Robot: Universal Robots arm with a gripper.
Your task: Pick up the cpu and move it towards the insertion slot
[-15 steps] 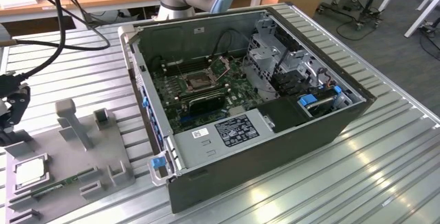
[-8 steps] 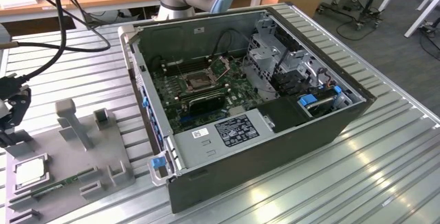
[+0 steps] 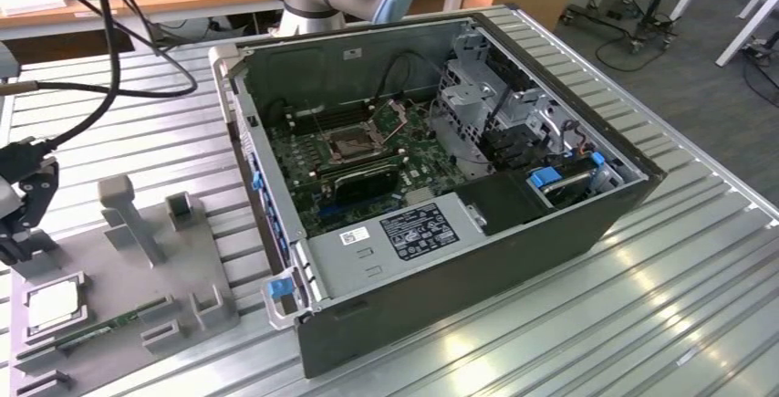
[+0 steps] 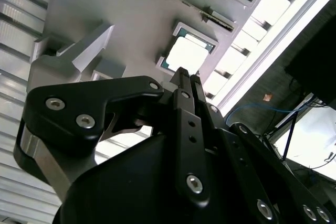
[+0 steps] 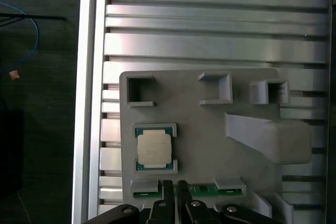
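Hovering above the grey fixture plate (image 3: 134, 274) at the exterior view's left, the gripper (image 5: 175, 184) has its fingertips (image 4: 181, 75) pressed together and holds nothing. The cpu (image 5: 154, 149) lies flat in its square nest on that plate, untouched, just beside the fingertips in both wrist views. A green memory stick (image 5: 202, 188) lies alongside. The insertion slot (image 3: 353, 144) sits inside the open computer case (image 3: 487, 260), well apart from the cpu.

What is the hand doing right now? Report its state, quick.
Hand: closed, holding nothing. The cpu lies in its recess on the grey tray.
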